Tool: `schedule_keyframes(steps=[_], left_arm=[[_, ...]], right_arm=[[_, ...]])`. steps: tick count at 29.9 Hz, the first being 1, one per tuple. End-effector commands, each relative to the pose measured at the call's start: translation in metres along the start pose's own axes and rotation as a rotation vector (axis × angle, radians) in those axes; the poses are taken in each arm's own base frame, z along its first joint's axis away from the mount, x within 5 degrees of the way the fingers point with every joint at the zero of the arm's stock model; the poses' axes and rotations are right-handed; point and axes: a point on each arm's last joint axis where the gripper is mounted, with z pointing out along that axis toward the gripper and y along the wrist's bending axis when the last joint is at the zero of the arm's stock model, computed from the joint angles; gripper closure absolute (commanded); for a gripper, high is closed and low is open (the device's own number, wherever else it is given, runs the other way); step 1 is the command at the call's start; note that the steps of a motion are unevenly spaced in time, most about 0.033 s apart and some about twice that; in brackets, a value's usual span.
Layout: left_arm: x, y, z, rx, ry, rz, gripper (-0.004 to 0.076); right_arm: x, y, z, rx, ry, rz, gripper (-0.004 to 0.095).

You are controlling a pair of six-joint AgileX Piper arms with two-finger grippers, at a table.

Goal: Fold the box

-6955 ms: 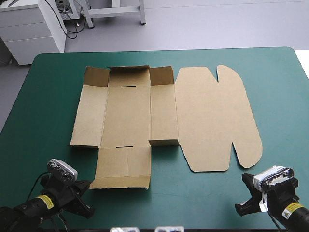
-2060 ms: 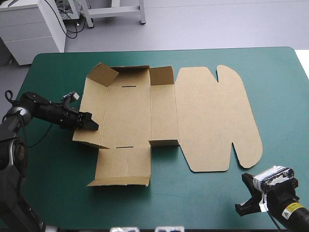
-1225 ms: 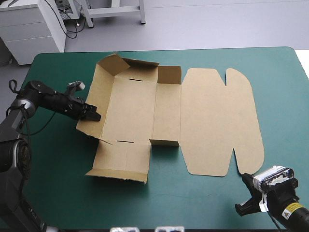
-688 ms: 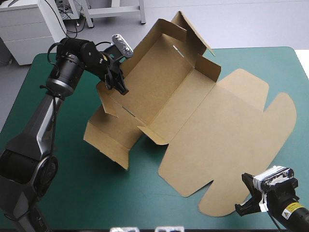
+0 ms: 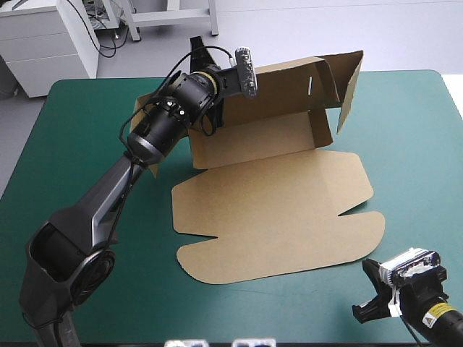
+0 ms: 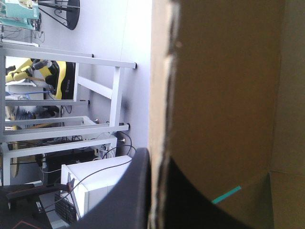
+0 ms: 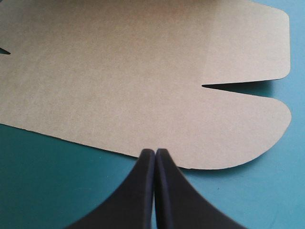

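The brown box lies turned on the table, its rounded lid flat toward the front edge. Its tray part is tilted up at the back, with walls raised. My left gripper is up at the tray's left end, shut on a wall. In the left wrist view the board edge runs between its black fingers. My right gripper rests near the table's front right corner, shut and holding nothing. In the right wrist view it points at the lid's notched edge, just short of it.
Bare teal-green cover shows left of the box and along the front edge. The raised tray stands close to the table's far edge. The left arm stretches over the table's left half.
The left gripper has lifted the box by its wall and swung it about a quarter turn, so the lid now lies toward the front. The right gripper has not moved.
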Motion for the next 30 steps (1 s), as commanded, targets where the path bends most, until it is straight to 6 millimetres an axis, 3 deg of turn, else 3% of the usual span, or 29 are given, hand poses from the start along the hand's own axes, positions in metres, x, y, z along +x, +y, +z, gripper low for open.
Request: schedule_keyframes(steps=[1,8,13,23,30], left_arm=[[-0.004,0.02,-0.022,-0.107,-0.058,0.018,0.0731],[-0.001,-0.003,0.001,-0.034,-0.021,0.111,0.0731],[0.004,-0.013,0.015,-0.088,0.013,0.228,0.0731],[-0.002,-0.005,0.021,-0.237,-0.104,0.29,0.0731],[0.015,-0.002,0.028,-0.236,-0.122,0.269,0.0731]], right_arm=[[-0.013,-0.002,-0.004,0.019,-0.082,0.002,0.0927],[-0.013,-0.002,-0.004,0.019,-0.082,0.002,0.0927],[-0.013,-0.002,-0.004,0.019,-0.082,0.002,0.0927],[-0.013,-0.002,-0.004,0.019,-0.082,0.002,0.0927],[-0.013,-0.002,-0.004,0.019,-0.082,0.002,0.0927]])
